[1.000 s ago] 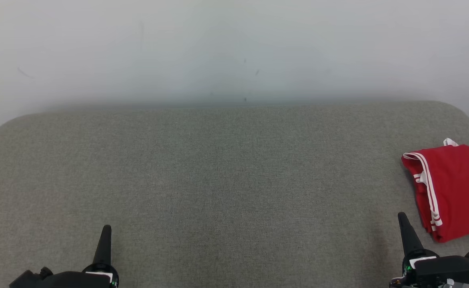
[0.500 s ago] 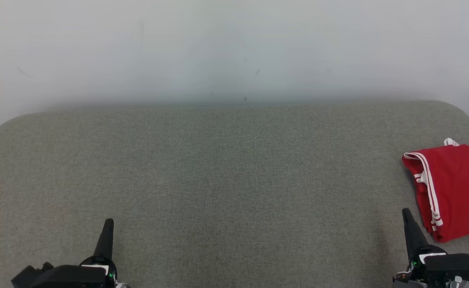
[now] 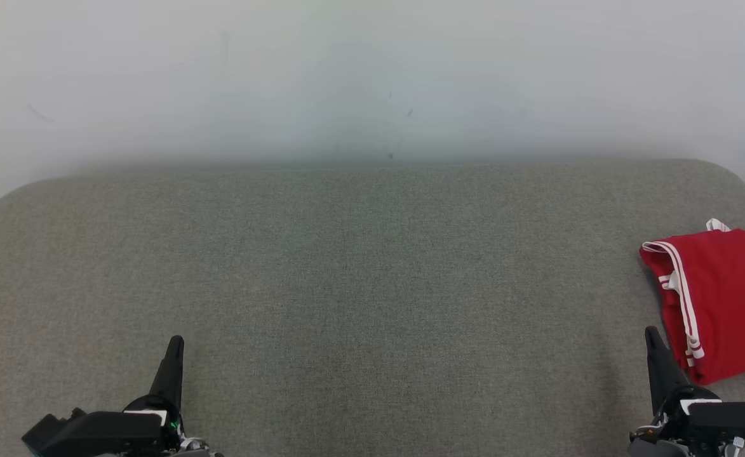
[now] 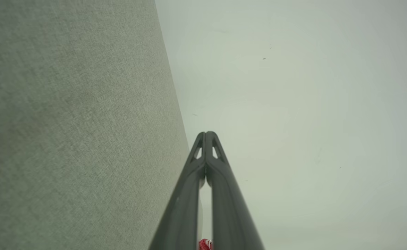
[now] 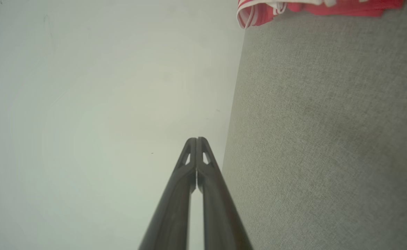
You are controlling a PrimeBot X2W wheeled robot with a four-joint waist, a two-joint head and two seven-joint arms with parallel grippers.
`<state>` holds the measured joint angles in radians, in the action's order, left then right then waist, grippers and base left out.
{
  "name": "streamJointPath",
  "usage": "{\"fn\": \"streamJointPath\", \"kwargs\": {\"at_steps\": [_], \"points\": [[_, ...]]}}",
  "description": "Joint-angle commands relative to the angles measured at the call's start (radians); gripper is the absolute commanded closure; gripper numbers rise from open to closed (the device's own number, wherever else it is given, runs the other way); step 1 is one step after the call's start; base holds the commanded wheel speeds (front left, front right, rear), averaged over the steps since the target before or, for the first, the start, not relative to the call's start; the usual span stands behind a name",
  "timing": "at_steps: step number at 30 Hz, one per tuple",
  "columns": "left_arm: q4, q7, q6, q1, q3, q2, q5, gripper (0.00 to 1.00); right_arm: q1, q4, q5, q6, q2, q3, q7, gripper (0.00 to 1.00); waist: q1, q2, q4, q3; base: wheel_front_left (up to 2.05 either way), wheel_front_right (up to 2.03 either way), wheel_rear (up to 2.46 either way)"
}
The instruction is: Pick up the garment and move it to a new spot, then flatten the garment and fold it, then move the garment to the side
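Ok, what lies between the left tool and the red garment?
Head view: bare grey cushion from the left tool to the shut right tool, which sits beside the garment.

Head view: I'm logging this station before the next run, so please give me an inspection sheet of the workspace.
Surface: grey fabric top, rounded far corners.
Job's things: red garment with white stripes, folded, lying at the right edge and partly cut off by the head view.
Clutter: nothing seen.
Grippers: left gripper shut, holding nothing; right gripper shut, holding nothing, close beside the garment's near corner.
Cables: nothing seen.
Surroundings: pale wall behind, with a few small dark marks.
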<state>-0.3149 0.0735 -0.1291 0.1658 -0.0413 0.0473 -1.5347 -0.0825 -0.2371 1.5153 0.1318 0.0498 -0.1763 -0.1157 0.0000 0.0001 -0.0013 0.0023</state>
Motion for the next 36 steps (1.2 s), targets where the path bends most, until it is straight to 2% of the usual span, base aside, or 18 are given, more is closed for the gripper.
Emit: {"fn": "streamJointPath", "kwargs": {"at_steps": [1,13,36], "points": [[-0.003,0.007,-0.002,0.014,-0.001,0.005,-0.013,1.0,-0.013,0.005,0.018,-0.002,0.001,-0.004,-0.007,1.0,0.0,-0.0001,0.0,0.0,0.0,0.0,0.0],[-0.013,0.026,-0.003,0.03,0.0,0.005,-0.088,1.0,-0.017,0.005,0.098,-0.002,0.001,-0.017,-0.018,1.0,0.0,-0.0001,0.001,0.002,0.0,0.0,0.0],[-0.011,0.024,-0.003,0.03,0.0,0.005,-0.086,1.0,-0.014,0.005,0.092,-0.002,0.001,-0.016,-0.017,1.0,0.0,-0.0001,0.001,0.002,0.0,0.0,0.0]]}}
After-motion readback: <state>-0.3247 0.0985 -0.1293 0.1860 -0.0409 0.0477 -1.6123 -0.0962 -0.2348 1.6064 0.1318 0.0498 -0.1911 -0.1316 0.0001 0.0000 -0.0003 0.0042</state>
